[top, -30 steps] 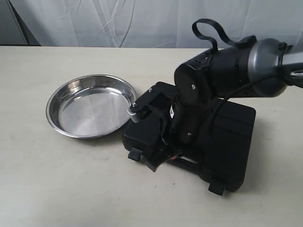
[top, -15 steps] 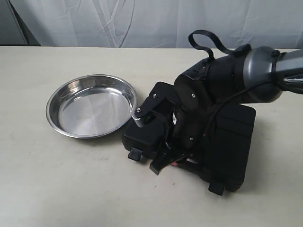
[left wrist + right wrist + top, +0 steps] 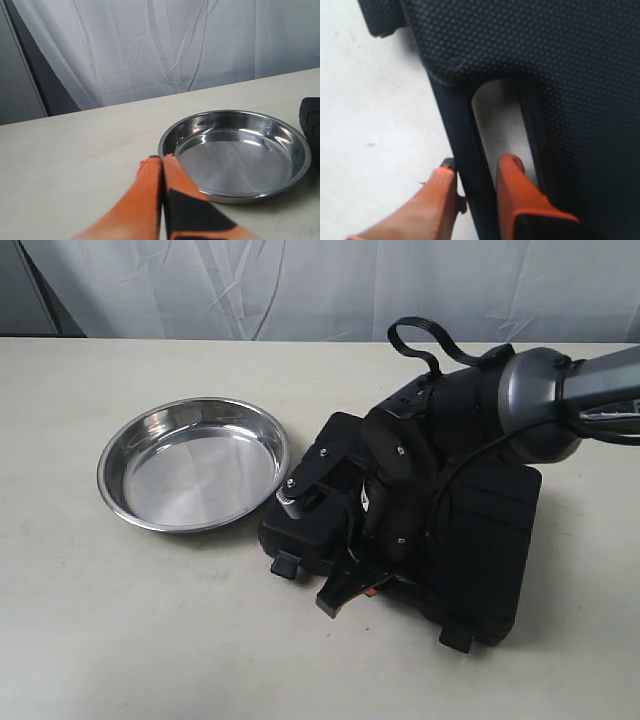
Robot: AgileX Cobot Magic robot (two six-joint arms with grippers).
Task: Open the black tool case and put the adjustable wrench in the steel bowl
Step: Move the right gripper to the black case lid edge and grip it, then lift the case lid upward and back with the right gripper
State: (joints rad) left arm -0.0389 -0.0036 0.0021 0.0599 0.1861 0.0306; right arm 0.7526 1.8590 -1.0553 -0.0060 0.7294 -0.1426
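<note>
On the bench point(image 3: 90, 640), right of centre, the black tool case point(image 3: 495, 530) lies flat with its lid down, one clip latch point(image 3: 284, 565) at the near left corner and another point(image 3: 455, 638) further along that front edge. With the lid shut, the adjustable wrench is out of sight.

The right arm leans over the case. Its right claw point(image 3: 475, 170) is clamped on the handle bar point(image 3: 462, 125), one orange finger inside the cut-out and the other on the outer side, right at the case's front edge.

The steel bowl point(image 3: 190, 475) sits just beside the case's left end, with only reflections on its flat bottom. The left claw point(image 3: 161, 162) is well above the bench with its tips pressed together, just short of the bowl's rolled rim.

There's wide open bench in front of and left of the bowl, and a pale curtain point(image 3: 250, 290) along the far edge.
</note>
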